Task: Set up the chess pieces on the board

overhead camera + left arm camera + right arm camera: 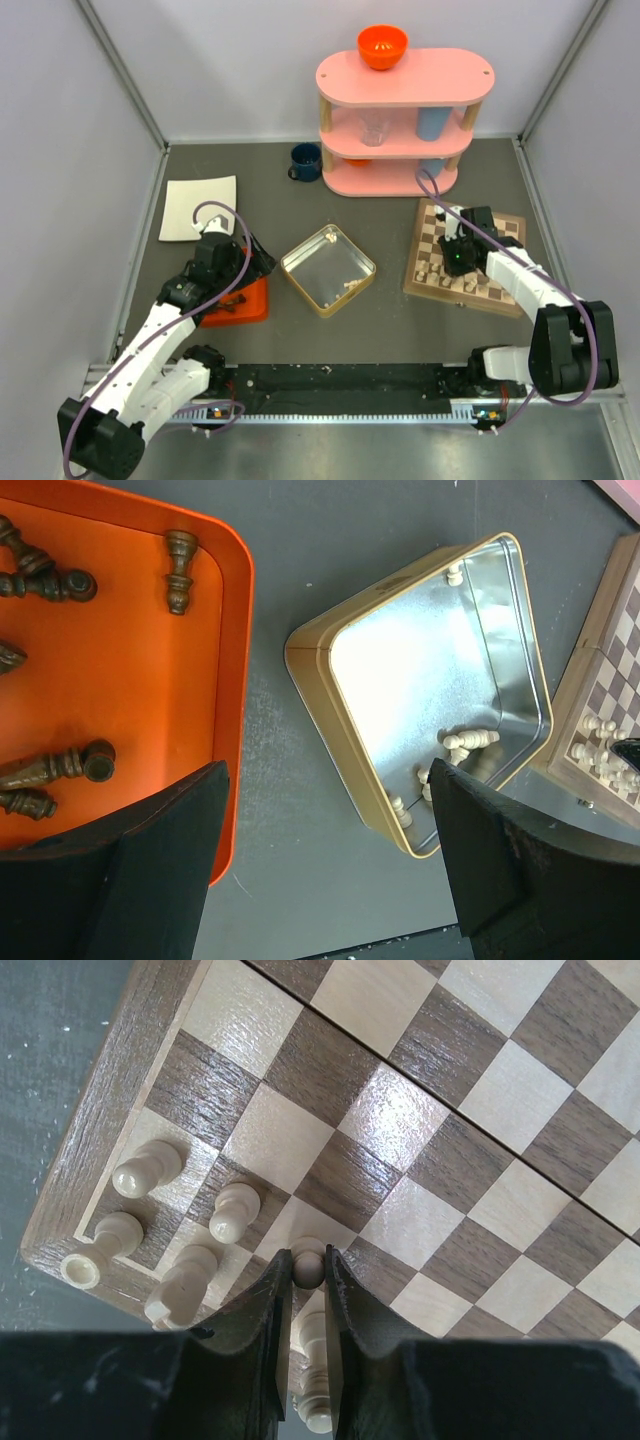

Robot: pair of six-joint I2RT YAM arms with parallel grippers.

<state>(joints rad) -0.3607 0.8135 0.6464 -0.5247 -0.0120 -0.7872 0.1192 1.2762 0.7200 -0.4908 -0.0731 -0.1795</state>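
Observation:
My right gripper (308, 1258) is shut on the round head of a cream pawn (309, 1270) standing on a pale square in the second row, near the board's (480, 1110) corner. Several other cream pieces (147, 1167) stand in that corner, and one stands under my fingers. In the top view the right gripper (457, 262) is over the board's (500, 235) near-left part. My left gripper (328, 780) hangs open over bare table, between the orange tray (130, 680) holding dark pieces (180, 570) and the metal tin (440, 670) holding a few cream pieces (470, 740).
A pink three-tier shelf (405, 110) with an orange bowl (382, 45) on top stands at the back. A blue mug (305, 162) sits to its left. A white sheet (198, 208) lies at the far left. Grey walls close in both sides.

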